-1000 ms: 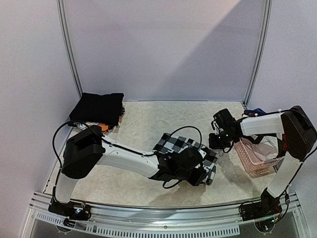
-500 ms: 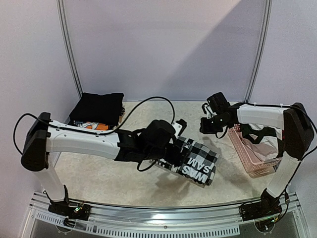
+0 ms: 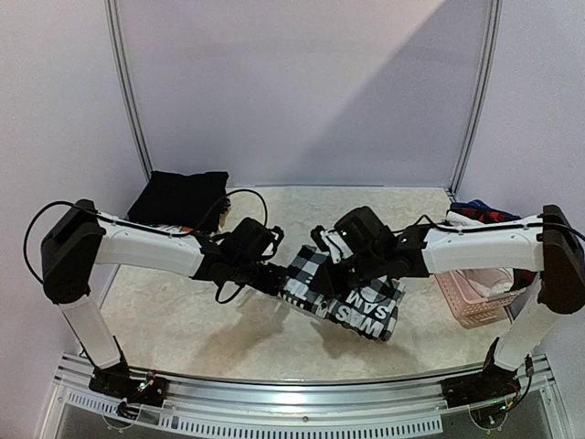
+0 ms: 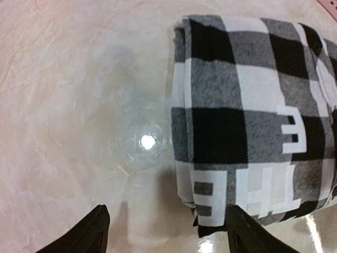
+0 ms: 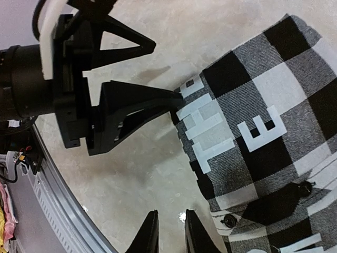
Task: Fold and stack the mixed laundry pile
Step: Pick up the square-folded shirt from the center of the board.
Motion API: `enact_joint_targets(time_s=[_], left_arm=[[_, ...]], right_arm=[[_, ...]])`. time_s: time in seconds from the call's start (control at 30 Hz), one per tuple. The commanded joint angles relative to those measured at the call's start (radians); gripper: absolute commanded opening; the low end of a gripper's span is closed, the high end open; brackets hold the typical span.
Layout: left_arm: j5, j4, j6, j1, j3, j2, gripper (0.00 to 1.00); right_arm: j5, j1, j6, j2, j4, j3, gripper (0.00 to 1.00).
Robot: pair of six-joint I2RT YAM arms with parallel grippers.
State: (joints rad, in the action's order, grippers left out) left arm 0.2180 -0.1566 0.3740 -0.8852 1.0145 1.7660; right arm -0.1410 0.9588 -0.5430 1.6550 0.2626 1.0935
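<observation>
While both arms meet over the middle of the pale table [image 3: 228, 338], the folded black-and-white checked flannel garment [image 3: 352, 294] with white block letters lies flat there. My left gripper [image 4: 168, 232] sits at its left edge, fingers spread wide and holding nothing. My right gripper [image 5: 171, 232] hovers above the garment, fingers nearly together, empty. Further right stands the pink perforated plastic basket [image 3: 471, 297], red and navy plaid cloth [image 3: 483, 214] at its far end. Farthest, back left, lies the folded plain black garment [image 3: 178, 195]. I judge this fold finished. Next I must grip the bundle and carry it to that stack without letting it unfold.
</observation>
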Motion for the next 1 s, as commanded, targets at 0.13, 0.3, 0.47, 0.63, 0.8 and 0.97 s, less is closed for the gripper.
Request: enact_joint_targets(time_s=[0.13,0.3,0.47,0.63,0.8,0.97], left_arm=[[-0.020,0.097,0.036,0.044,-0.149,-0.102,0.78],[-0.022,0.130,0.044,0.051,-0.186,-0.127,0.78],[-0.064,0.133,0.046,0.054,-0.182,-0.129,0.78],[-0.109,0.140,0.083,0.052,-0.189,-0.140,0.79],[-0.182,0.225,0.144,0.025,-0.183,-0.119,0.79],[-0.206,0.272,0.225,-0.033,-0.169,-0.089,0.79]], right_arm=[[0.085,0.027,-0.048,0.222,-0.011,0.078,0.17],[0.135,0.026,-0.054,0.272,0.023,0.062,0.17],[0.084,0.033,-0.064,0.198,0.040,-0.047,0.18],[0.068,0.065,-0.065,0.072,0.136,-0.196,0.20],[0.090,0.067,-0.095,-0.116,0.192,-0.298,0.22],[0.096,0.068,-0.094,-0.254,0.214,-0.300,0.26]])
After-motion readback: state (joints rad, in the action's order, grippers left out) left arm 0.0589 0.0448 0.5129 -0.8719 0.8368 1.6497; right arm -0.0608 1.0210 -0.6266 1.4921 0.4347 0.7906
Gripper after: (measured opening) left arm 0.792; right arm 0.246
